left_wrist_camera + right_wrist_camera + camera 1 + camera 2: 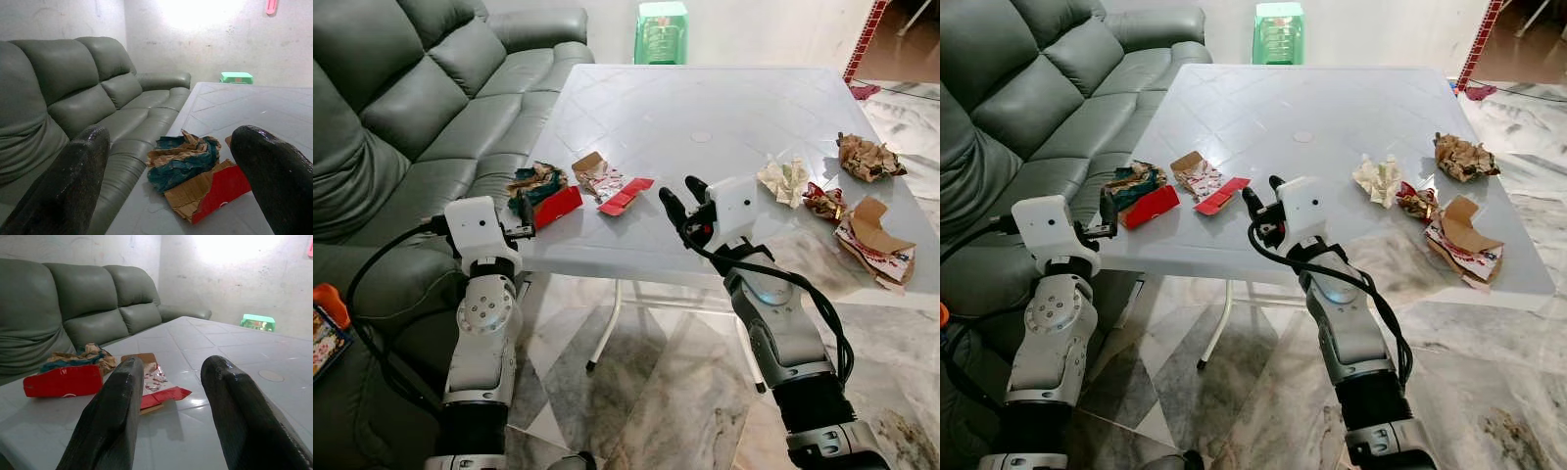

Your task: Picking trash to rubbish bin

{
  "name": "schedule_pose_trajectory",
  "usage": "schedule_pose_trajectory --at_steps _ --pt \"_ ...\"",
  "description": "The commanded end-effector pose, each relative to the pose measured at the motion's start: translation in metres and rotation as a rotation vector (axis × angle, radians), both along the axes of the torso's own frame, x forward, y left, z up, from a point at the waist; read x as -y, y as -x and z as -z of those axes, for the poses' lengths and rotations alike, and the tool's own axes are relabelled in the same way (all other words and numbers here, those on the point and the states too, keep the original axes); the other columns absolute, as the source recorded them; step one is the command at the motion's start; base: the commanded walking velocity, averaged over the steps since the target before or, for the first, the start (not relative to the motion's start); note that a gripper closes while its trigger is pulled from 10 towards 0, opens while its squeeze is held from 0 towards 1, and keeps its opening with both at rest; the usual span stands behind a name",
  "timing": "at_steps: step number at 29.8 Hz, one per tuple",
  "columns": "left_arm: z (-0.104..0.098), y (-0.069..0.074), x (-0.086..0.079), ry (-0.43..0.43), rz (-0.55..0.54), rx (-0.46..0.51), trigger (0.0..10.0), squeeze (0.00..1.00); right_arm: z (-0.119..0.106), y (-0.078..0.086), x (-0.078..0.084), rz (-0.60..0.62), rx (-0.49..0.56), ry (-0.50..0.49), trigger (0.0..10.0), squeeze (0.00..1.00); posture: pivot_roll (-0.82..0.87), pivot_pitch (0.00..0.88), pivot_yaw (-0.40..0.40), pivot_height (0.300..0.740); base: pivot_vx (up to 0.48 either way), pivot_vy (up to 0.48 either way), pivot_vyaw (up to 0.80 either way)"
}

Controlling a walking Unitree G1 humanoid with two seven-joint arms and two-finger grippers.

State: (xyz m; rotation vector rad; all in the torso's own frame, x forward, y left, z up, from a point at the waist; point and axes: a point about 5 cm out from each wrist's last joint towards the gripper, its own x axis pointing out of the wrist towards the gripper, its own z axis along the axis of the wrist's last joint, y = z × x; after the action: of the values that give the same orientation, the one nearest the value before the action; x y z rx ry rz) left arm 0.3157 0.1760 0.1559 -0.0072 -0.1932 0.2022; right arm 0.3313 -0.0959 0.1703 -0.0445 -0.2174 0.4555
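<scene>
You have a white table [705, 108] beside the sofa [401, 108], trash scattered across it. Your left gripper [523, 211], fingers wide and empty, sits at the table edge facing the red cardboard [556, 207] and teal wad [183, 159]; square up, then close. The right gripper [684, 199] hovers parted near the red strip [625, 196]. No writing is legible.

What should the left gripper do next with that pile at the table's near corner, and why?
Probably ease the left gripper forward over the teal-and-brown crumpled wrapper and close. Its fingers are open and already frame that wad and the red cardboard piece at the white table edge, with nothing held yet.
</scene>
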Motion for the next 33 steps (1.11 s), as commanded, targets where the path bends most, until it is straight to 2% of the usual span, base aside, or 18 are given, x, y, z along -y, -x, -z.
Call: schedule_pose_trajectory --at_steps 1,14,29,33 --pt "-0.001 -0.002 0.0 0.001 0.01 -0.007 10.0 0.0 -0.002 0.001 -0.001 -0.003 0.005 0.004 10.0 0.0 -0.06 0.043 0.012 0.74 0.0 0.0 0.0" --pt "-0.006 -0.007 0.003 0.031 0.057 0.018 10.0 0.0 -0.002 0.003 0.002 -0.007 0.0 0.015 10.0 0.0 -0.07 0.046 0.004 0.74 0.0 0.0 0.0" --pt "-0.001 -0.003 0.012 0.046 0.087 0.014 10.0 0.0 0.001 0.007 0.001 -0.022 -0.008 0.033 10.0 0.0 -0.08 0.052 -0.001 0.74 0.379 0.0 0.0" --pt "0.0 -0.002 0.012 0.046 0.071 0.006 10.0 0.0 0.0 0.007 0.001 -0.022 -0.009 0.035 10.0 0.0 -0.08 0.052 -0.001 0.74 0.069 0.0 0.0"
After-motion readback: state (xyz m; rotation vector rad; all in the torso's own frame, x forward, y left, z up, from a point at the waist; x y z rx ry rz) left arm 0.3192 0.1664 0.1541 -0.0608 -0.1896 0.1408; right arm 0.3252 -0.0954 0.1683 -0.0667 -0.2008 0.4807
